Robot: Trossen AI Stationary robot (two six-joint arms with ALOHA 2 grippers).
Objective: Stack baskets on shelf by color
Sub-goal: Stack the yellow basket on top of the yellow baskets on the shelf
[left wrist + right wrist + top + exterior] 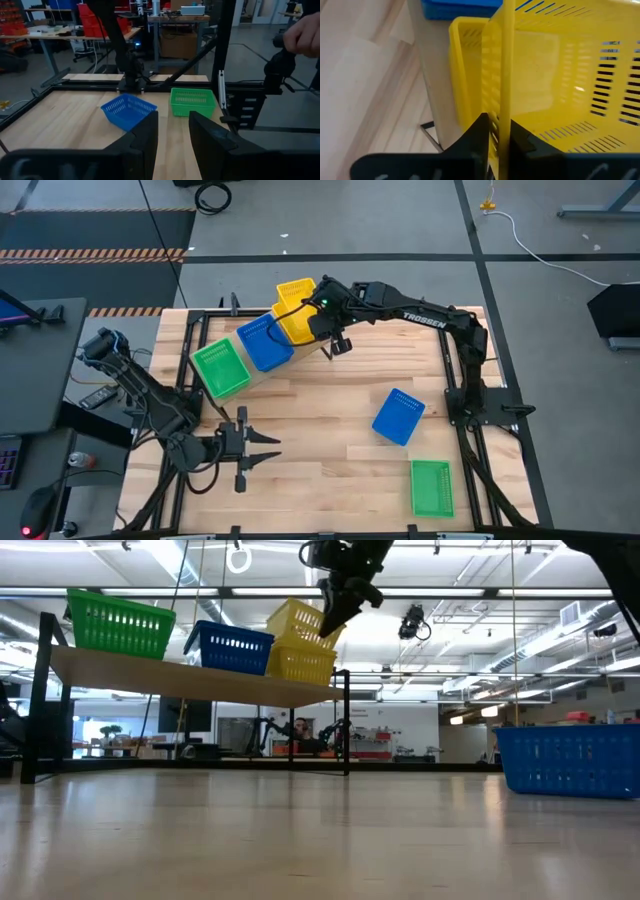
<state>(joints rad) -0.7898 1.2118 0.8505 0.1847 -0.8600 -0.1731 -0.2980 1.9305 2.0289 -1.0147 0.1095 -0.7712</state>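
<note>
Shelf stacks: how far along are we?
Done: the shelf holds green, blue and yellow baskets. In hand: the right gripper pinches the wall of a tilted yellow basket above the yellow one. Left: a blue basket and a green basket on the table; the left gripper waits open.

On the shelf, upper centre-left of the high view, sit a green basket, a blue basket and yellow baskets, the upper yellow one tilted. Another blue basket lies right of centre on the surface, another green basket at lower right.
</note>
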